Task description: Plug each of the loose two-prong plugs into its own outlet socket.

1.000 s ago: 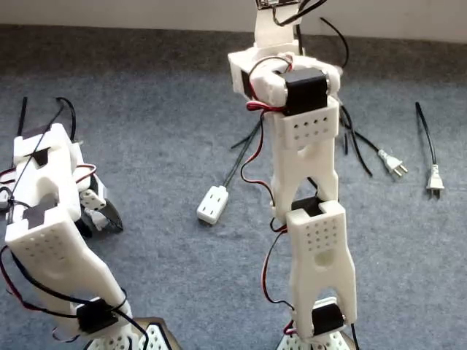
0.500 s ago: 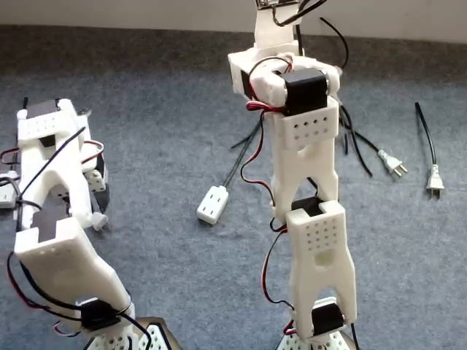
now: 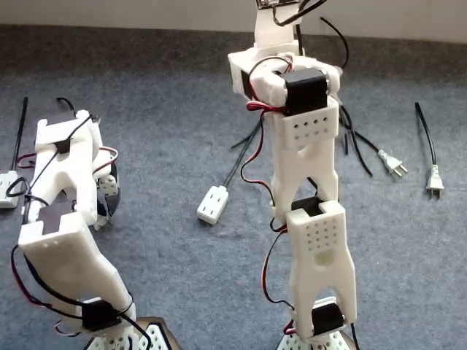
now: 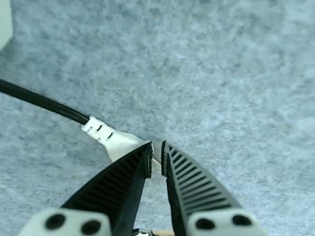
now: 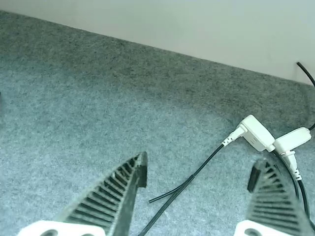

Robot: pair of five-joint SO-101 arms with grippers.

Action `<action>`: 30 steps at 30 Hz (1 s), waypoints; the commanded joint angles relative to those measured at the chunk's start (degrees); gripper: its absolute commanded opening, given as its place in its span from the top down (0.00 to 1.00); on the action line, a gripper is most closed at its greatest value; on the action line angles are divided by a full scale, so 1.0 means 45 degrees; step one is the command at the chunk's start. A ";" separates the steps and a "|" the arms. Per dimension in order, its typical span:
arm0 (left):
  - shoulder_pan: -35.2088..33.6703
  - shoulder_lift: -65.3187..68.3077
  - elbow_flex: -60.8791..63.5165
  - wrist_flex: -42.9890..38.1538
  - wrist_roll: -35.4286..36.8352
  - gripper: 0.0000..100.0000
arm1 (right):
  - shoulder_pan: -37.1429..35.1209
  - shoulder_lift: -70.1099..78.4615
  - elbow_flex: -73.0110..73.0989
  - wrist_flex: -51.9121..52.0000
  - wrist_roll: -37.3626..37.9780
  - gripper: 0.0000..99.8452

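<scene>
My left gripper [image 4: 156, 160] has its fingers closed to a narrow slit, with the front tip of a white two-prong plug [image 4: 114, 140] caught between them. The plug's black cord runs off over the carpet. In the high view the left arm's gripper [image 3: 107, 198] hangs low over the carpet at the left. A white outlet socket [image 3: 212, 204] on a black cord lies mid-table. Two loose plugs [image 3: 398, 168] [image 3: 435, 181] lie at the right. My right gripper [image 5: 197, 182] stands open above the carpet near the wall, short of two white plug ends [image 5: 256, 132] [image 5: 292, 139].
The right arm [image 3: 306, 146] stretches up the middle of the table toward the far wall. A small white block [image 3: 7, 189] with a black cord [image 3: 22, 124] lies at the left edge. Black cords [image 3: 350, 138] trail behind the right arm. Open carpet lies between the arms.
The left arm has swung up and to the right, uncovering the white block at the left edge. The right arm, the socket and the right-hand plugs have not moved.
</scene>
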 commanded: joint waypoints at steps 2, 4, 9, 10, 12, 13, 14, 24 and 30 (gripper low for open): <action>-0.1534 0.0361 0.0068 -0.0488 -0.1055 0.94 | -0.0107 -0.0264 -0.0967 0.0400 0.0137 0.68; -0.2042 0.0400 0.0068 -0.0449 -0.1524 0.94 | -0.0107 -0.0264 -0.0967 0.0400 0.0137 0.68; -0.2862 0.0342 0.0068 -0.0410 -0.2149 0.94 | -0.0107 -0.0244 -0.0967 0.0381 0.0137 0.68; -0.2960 0.0342 0.0127 -0.0410 -0.2286 0.94 | -0.0107 -0.0244 -0.0967 0.0381 0.0137 0.68; -0.3214 0.0400 0.0166 -0.0410 -0.2442 0.94 | -0.0107 -0.0244 -0.0967 0.0381 0.0137 0.68; -0.3370 0.0420 0.0166 -0.0410 -0.2481 0.94 | -0.0107 -0.0244 -0.0967 0.0381 0.0137 0.68; -0.3526 0.0420 0.0166 -0.0410 -0.2598 0.94 | -0.0107 -0.0244 -0.0967 0.0381 0.0137 0.68; -0.4913 0.0322 -0.0928 -0.0254 -0.3048 0.94 | -0.0107 -0.0264 -0.0967 0.0381 0.0137 0.68; -0.5187 0.0322 -0.2764 0.0996 -0.3067 0.94 | -0.0107 -0.0264 -0.0967 0.0381 0.0137 0.68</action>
